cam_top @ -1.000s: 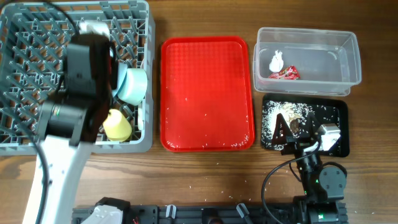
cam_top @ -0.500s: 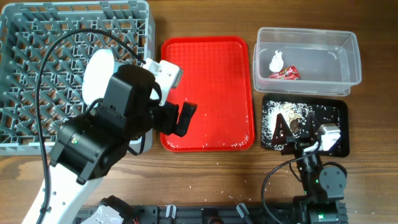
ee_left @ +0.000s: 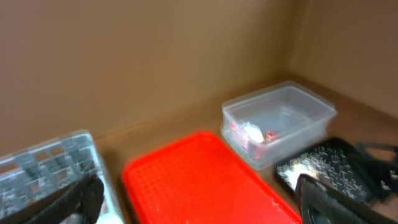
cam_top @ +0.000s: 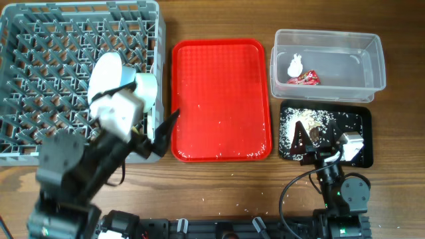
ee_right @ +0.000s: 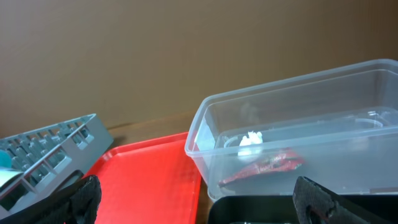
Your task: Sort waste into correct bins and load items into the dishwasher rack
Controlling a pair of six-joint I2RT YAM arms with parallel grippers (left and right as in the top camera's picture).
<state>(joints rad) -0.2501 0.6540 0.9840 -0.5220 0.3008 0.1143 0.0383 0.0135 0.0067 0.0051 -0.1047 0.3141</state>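
Observation:
The grey dishwasher rack (cam_top: 60, 79) holds an upright white plate (cam_top: 106, 72) and a pale blue bowl (cam_top: 147, 89) at its right side. My left gripper (cam_top: 159, 136) hangs open and empty at the rack's front right corner, beside the red tray; in the left wrist view its fingers (ee_left: 81, 199) stand far apart. The clear tub (cam_top: 329, 60) holds a white napkin (cam_top: 295, 64) and a red wrapper (cam_top: 303, 79). Rice scraps (cam_top: 312, 119) lie in the black tray (cam_top: 355, 123). My right gripper (cam_top: 313, 136) sits open and empty over that tray.
A red tray (cam_top: 221, 99) with a few stray rice grains lies between the rack and the bins. Loose grains dot the wooden table in front of it. In the right wrist view the tub (ee_right: 298, 124) is just ahead and the rack (ee_right: 50, 149) is far left.
My left arm has pulled back from over the rack toward its front right corner, and its gripper has opened. The right arm has not moved.

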